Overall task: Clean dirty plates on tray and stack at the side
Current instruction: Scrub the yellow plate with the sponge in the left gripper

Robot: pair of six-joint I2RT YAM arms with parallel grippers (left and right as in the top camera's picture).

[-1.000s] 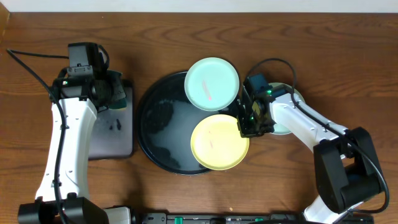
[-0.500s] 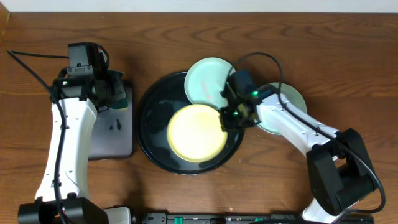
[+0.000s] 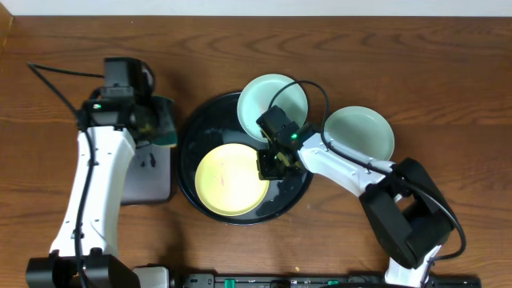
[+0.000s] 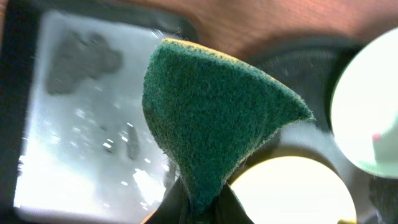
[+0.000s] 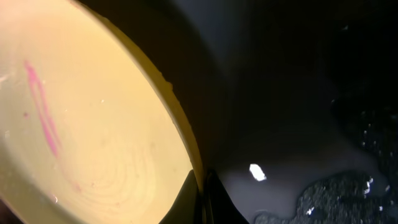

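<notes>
The pale yellow plate (image 3: pixel 230 178) lies inside the round black tray (image 3: pixel 189 136), toward its front left. It bears a pink smear (image 5: pixel 40 106). My right gripper (image 3: pixel 270 164) is shut on the yellow plate's right rim (image 5: pixel 180 134). A pale aqua plate (image 3: pixel 276 98) rests on the tray's far rim, and it also shows in the left wrist view (image 4: pixel 367 106). A second aqua plate (image 3: pixel 360 134) sits on the table right of the tray. My left gripper (image 4: pixel 202 202) is shut on a green scouring sponge (image 4: pixel 217 118), held above the gap between the rectangular tray and the round tray.
A smaller black rectangular tray (image 3: pixel 144 180) with wet patches lies left of the round tray, under my left arm. The round tray's floor is wet with foam (image 5: pixel 336 186). Brown wooden table (image 3: pixel 448 64) all around.
My right gripper has dragged the yellow plate leftward from the tray's right rim into the tray. My left gripper with the sponge has shifted right toward the round tray.
</notes>
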